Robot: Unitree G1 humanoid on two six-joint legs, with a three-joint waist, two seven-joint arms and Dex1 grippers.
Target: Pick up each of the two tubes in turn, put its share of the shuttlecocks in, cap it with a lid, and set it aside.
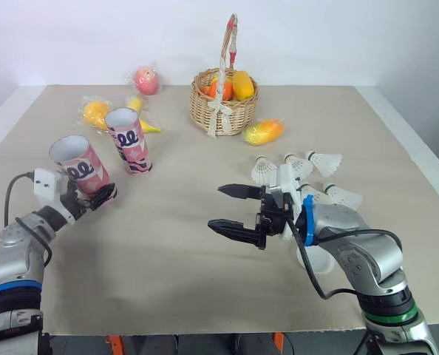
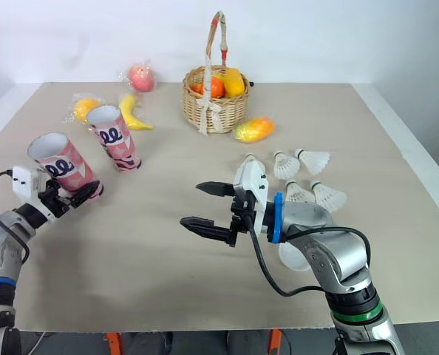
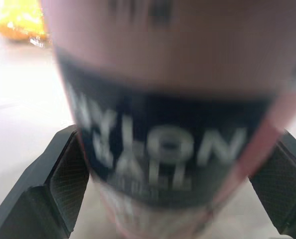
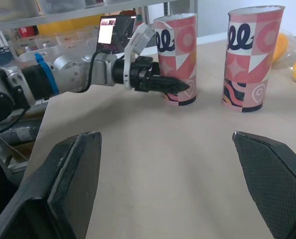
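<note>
Our left tool (image 1: 100,194) is clamped on the lower part of the near tube (image 1: 79,166), one finger (image 3: 63,189) on each side of its printed band. That tube is at the near left of the table (image 1: 168,251) with its open end up. We cannot tell whether its base touches the table. The second tube (image 1: 129,140) stands open-topped just beyond it and a little to the right, apart from it.

Our right tool (image 1: 216,207) hangs over the middle of the table with its fingers spread wide and nothing between them. The shuttlecocks (image 1: 325,161) lie clustered on the right, just behind that wrist. A wicker basket (image 1: 223,111) of fruit stands at the far centre, and a wrapped yellow-orange fruit (image 1: 264,132) lies just beside it.
</note>
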